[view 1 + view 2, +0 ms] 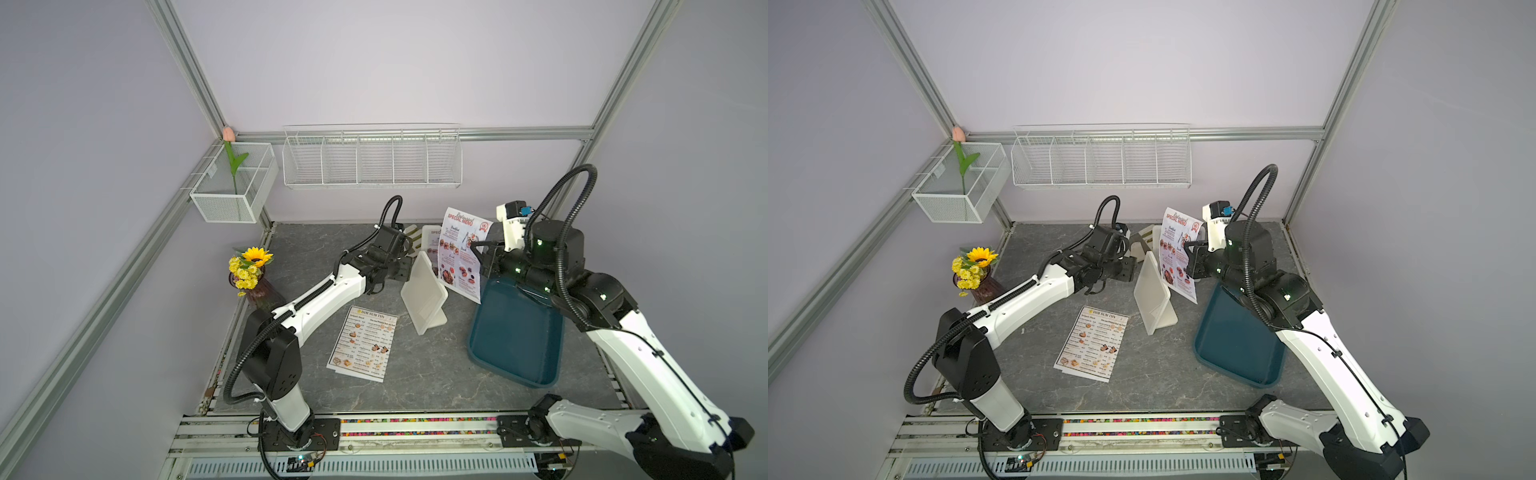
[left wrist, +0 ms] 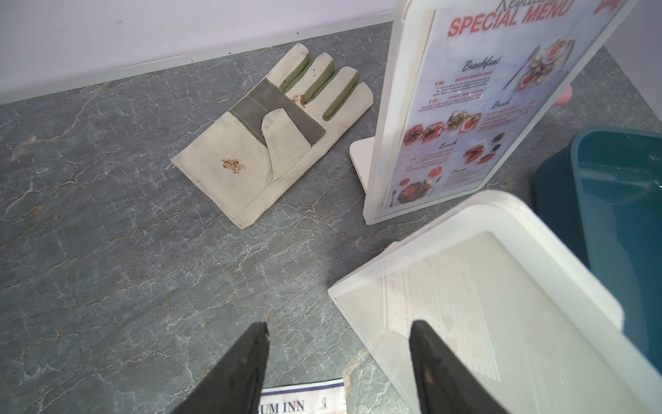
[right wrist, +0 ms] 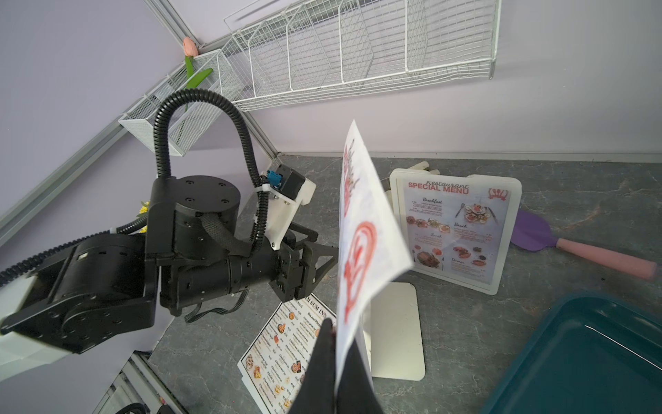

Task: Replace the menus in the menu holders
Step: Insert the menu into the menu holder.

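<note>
— Pinching anything, that right gripper [image 1: 478, 254]?

— Yes. Its fingers [image 3: 315, 376] are pressed together on one edge of a SPECIAL MENU sheet [image 1: 463, 253]. The sheet stands upright in the air, over the far left corner of the tray [image 1: 515, 345].

— And the left gripper [image 2: 338, 328]?

— Partly open, nothing between the fingers. It sits well above the table, just beside the top edge of the near holder [image 1: 424, 297]. From the wrist camera one finger [image 2: 430, 358] overlaps the holder's clear face, but I can't tell whether it touches.

— Where does that holder stand?

— Mid-table, leaning on its slanted foot with its clear face turned left and toward us, just left of the held sheet.

— The other one?

— The far holder [image 2: 399, 89] stands upright near the back wall, behind the near holder. It has a second SPECIAL MENU [image 2: 465, 107] inside it, facing us. A glove [image 2: 272, 136] lies flat to its left.

— Any other menus out?

— A DIM SUM sheet [image 1: 361, 343] lies flat on the table [image 1: 415, 374], nearer us and left of the near holder. An edge peeks out under it, maybe a second sheet.
</note>
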